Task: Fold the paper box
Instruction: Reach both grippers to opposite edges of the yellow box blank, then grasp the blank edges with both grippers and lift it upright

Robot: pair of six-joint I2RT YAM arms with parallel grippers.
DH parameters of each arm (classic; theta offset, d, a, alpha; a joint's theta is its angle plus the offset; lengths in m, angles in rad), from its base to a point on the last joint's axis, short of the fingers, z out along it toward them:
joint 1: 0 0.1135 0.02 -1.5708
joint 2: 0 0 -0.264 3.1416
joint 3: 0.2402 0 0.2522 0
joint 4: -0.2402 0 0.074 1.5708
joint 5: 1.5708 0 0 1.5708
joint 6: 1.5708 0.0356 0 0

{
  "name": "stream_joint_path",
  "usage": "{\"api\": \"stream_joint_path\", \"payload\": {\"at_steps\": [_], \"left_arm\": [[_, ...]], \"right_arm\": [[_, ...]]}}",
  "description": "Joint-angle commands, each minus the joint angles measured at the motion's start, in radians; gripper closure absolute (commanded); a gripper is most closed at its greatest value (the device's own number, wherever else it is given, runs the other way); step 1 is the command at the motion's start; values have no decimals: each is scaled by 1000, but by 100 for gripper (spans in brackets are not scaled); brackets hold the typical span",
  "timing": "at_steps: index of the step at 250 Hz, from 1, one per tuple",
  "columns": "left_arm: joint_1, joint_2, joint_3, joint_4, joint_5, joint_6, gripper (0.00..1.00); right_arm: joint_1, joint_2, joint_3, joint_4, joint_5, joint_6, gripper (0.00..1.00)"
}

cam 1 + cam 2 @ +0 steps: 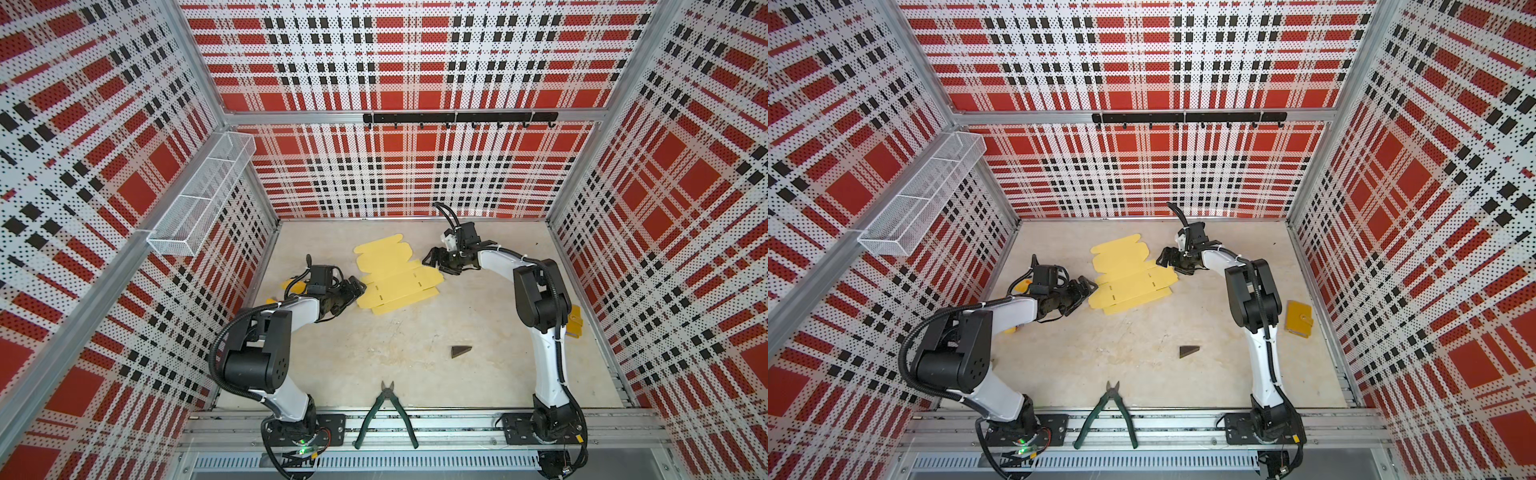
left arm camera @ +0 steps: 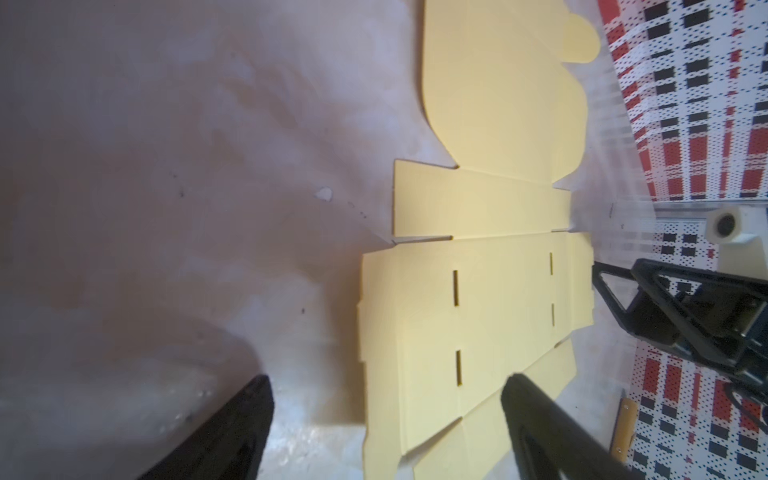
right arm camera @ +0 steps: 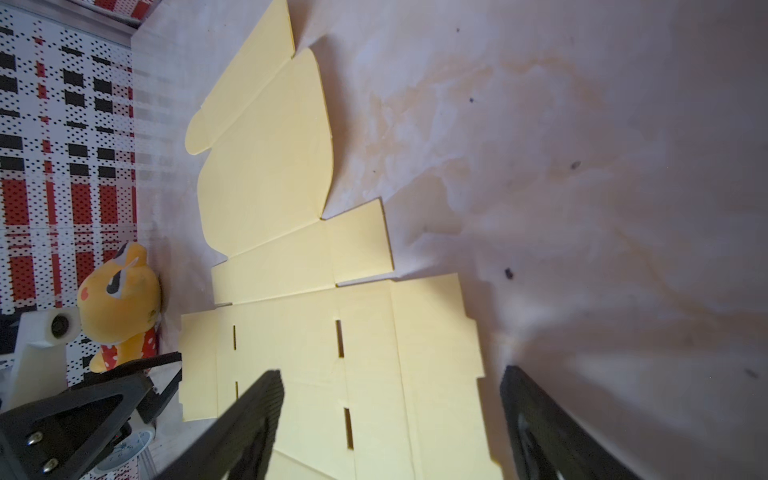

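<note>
Flat on the surface (image 1: 374,353), between both grippers: box (image 1: 395,276), unfolded, every flap down. Could slide or skew if pushed from one side only, being thin and unpinned; could crease off the score lines if pinched mid-panel. Left gripper (image 1: 358,289) low at the box's left edge, fingers apart, straddling that edge, holding nothing. Right gripper (image 1: 432,258) low at the box's right flap, likewise spread wide, empty.

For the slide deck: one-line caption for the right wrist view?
Right wrist view: open right gripper straddles one edge of the flat, unfolded paper box; plush toy beyond it.
</note>
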Motion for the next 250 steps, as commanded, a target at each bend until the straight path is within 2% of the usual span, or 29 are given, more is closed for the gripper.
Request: {"api": "stream_joint_path", "payload": {"at_steps": [1,40,87,136,160,200,244,250], "left_arm": [[-8,39,40,7,11,-35,15],[-24,73,63,5,24,-32,31],[-27,82,81,-3,46,-37,43],[-31,46,86,-26,30,-4,52],[-35,24,104,-59,9,48,62],[-60,-36,136,-119,-41,181,85],[-92,-105,162,-173,-73,312,92],[-98,-111,173,-183,-68,339,93]], "right_arm": [[10,-24,-41,29,-12,8,16],[21,-68,-104,50,-15,12,19],[47,-109,-160,52,-59,7,29],[59,-198,-246,67,-47,9,32],[65,-244,-300,87,-41,15,32],[79,-318,-375,83,-23,0,31],[79,-452,-489,111,52,-17,30],[79,-473,-501,108,64,-51,29]]}}
